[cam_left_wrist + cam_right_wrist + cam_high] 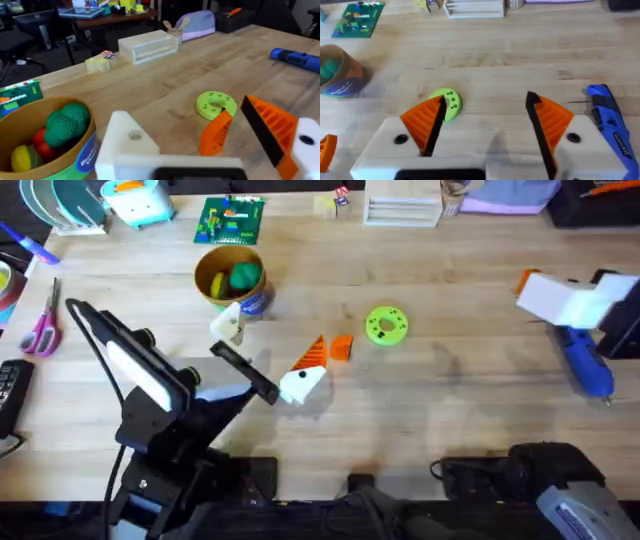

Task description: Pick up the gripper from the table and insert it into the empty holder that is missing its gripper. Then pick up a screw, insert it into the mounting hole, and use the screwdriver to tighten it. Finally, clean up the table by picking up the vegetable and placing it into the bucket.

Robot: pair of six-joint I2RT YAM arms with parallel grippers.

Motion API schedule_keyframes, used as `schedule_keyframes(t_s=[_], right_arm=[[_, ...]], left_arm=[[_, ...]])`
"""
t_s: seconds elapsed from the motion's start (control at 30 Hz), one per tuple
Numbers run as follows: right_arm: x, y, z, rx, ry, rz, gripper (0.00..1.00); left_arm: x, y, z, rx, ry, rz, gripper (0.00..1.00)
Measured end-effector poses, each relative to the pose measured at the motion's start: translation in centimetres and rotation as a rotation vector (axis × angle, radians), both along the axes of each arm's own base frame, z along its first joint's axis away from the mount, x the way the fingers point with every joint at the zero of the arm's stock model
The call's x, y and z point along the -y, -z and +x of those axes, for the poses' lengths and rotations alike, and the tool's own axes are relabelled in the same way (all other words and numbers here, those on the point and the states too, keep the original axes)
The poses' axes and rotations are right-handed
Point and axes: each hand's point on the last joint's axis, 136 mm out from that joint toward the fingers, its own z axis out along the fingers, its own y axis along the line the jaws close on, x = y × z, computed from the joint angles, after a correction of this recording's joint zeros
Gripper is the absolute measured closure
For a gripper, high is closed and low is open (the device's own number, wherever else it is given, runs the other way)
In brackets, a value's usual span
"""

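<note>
The small orange gripper (341, 348) lies loose on the table (450, 410), beside the lime-green disc (386, 325). My left gripper (270, 352) is open just above the table. One of its white fingers is the bare holder (125, 145); the other carries an orange pad (272, 127). The loose orange gripper (216, 134) lies just ahead, between them. My right gripper (485, 125) hangs open at the far right, both its pads orange, next to the blue screwdriver (585, 360) lying on the table. The bucket (230, 280) holds a green vegetable (67, 122) with yellow and red ones.
A green circuit board (230, 220) and a pale wooden box (400, 210) sit along the far edge. Pink-handled scissors (42, 330) lie at the left. Bare tabletop lies between the green disc and the screwdriver.
</note>
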Motion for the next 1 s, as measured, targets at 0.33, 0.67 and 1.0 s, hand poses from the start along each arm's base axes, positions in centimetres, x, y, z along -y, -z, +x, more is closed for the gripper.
schedule_keyframes(t_s=[0.33,0.67,1.0], right_arm=[[0.0,0.0,0.0,0.0,0.0,0.0,0.008],[-0.1,0.0,0.0,-0.003,0.014,0.029,0.01],[-5.0,4.4,0.8,-0.248,-0.309,-0.002,0.007]], left_arm=[[3.3,-0.2,-3.3,-0.004,0.272,-0.015,0.009],[4.4,-0.2,-5.0,-0.011,0.388,-0.023,0.009],[4.5,-0.1,-5.3,-0.016,0.406,-0.023,0.009]])
